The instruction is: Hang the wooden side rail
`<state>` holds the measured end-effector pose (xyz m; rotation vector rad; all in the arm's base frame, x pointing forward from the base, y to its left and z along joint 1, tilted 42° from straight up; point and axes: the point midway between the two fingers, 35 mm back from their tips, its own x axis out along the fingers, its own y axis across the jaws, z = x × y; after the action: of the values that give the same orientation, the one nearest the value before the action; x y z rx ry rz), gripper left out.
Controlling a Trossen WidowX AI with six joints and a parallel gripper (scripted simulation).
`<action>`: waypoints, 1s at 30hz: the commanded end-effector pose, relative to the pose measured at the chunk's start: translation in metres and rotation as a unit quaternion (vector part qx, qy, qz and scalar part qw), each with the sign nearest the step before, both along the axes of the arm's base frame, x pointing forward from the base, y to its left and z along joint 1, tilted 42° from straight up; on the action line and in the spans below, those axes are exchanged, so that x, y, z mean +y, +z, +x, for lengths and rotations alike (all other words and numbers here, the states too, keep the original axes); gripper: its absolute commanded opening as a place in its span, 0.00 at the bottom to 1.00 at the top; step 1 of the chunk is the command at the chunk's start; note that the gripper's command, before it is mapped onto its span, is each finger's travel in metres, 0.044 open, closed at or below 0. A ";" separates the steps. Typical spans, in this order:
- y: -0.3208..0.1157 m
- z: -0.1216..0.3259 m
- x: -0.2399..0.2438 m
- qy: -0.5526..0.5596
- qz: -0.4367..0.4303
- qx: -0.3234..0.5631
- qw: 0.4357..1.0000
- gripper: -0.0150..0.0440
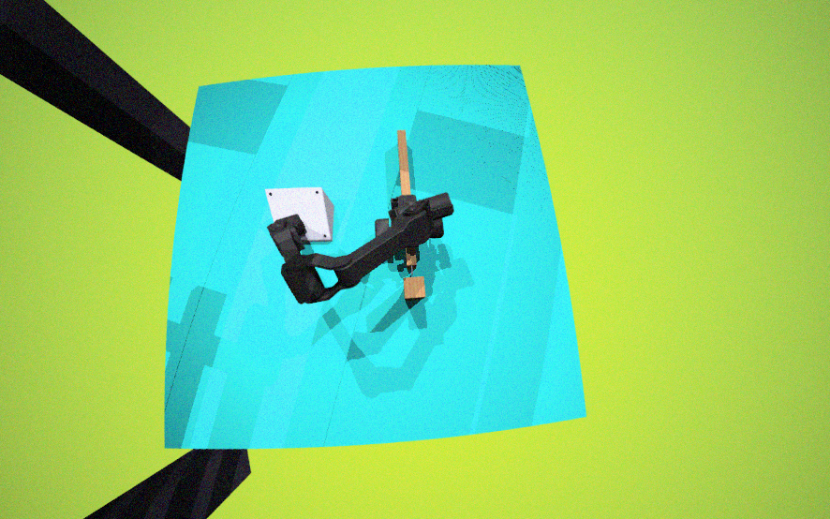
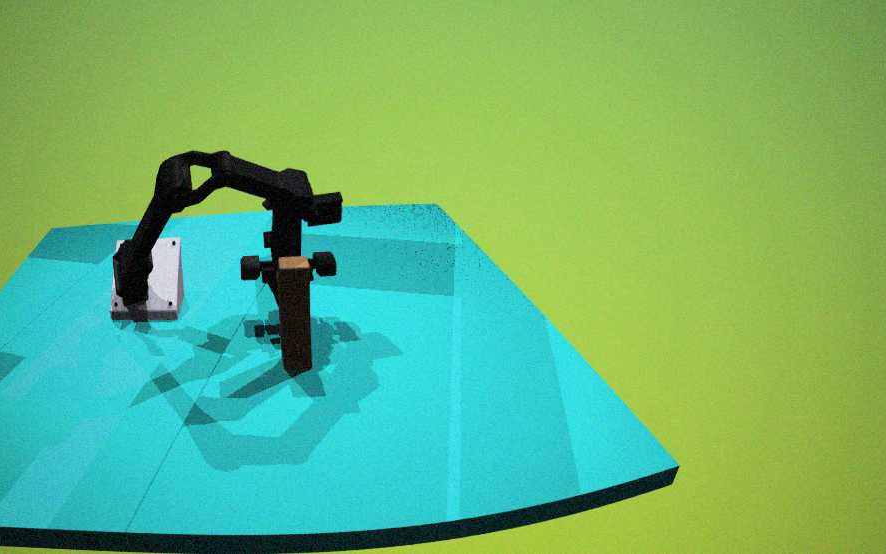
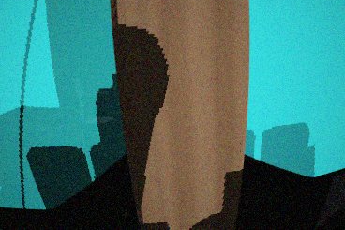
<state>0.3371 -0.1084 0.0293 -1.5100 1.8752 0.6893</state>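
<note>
On the turquoise worktop [image 1: 502, 361] [image 2: 515, 385], the upright square wooden post [image 1: 414, 287] [image 2: 295, 316] blocks the way beyond the rail's hooked end. Open room lies on the side away from the white wedge-shaped base [image 1: 316, 209] [image 2: 169, 275].

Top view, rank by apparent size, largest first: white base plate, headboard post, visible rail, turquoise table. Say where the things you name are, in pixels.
1. Turquoise table [image 1: 534, 361] [image 2: 515, 412]
2. White base plate [image 1: 315, 206] [image 2: 165, 275]
3. Unsure: rail [image 1: 402, 155] [image 3: 202, 79] and headboard post [image 1: 413, 287] [image 2: 295, 316]; arm and gripper cover part of the rail.
</note>
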 end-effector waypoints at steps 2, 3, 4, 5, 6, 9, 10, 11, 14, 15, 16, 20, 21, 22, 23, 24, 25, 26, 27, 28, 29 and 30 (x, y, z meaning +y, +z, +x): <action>0.001 0.000 0.001 0.004 0.000 0.005 1.000 0.25; 0.001 0.000 0.001 0.004 0.000 0.005 1.000 0.25; 0.001 0.000 0.001 0.004 0.000 0.005 1.000 0.25; 0.001 0.000 0.001 0.004 0.000 0.005 1.000 0.25; 0.001 0.000 0.001 0.004 0.000 0.005 1.000 0.25; 0.002 0.000 0.002 0.004 0.000 0.005 1.000 0.25; 0.002 0.000 0.002 0.004 0.000 0.005 1.000 0.25; 0.002 0.000 0.002 0.004 0.000 0.005 1.000 0.25; 0.002 0.000 0.002 0.004 0.000 0.005 1.000 0.25; 0.003 0.000 0.002 0.004 0.000 0.005 1.000 0.25; 0.003 0.000 0.002 0.004 0.000 0.005 1.000 0.25; 0.003 0.000 0.003 0.004 0.000 0.005 1.000 0.25; 0.003 0.000 0.003 0.004 0.000 0.005 1.000 0.25; 0.003 0.000 0.003 0.004 0.000 0.005 1.000 0.25; 0.004 0.000 0.003 0.004 0.000 0.005 1.000 0.25; 0.004 0.000 0.003 0.004 0.000 0.005 1.000 0.25; 0.004 0.000 0.003 0.004 0.000 0.005 1.000 0.25; 0.004 0.000 0.004 0.004 0.000 0.005 1.000 0.25; 0.004 0.000 0.004 0.004 0.000 0.005 1.000 0.25; 0.004 0.001 0.004 0.004 0.000 0.005 1.000 0.25; 0.004 0.001 0.004 0.004 0.000 0.005 1.000 0.25; 0.004 0.001 0.004 0.004 0.000 0.005 1.000 0.25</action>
<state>0.3368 -0.1074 0.0323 -1.5094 1.8820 0.6949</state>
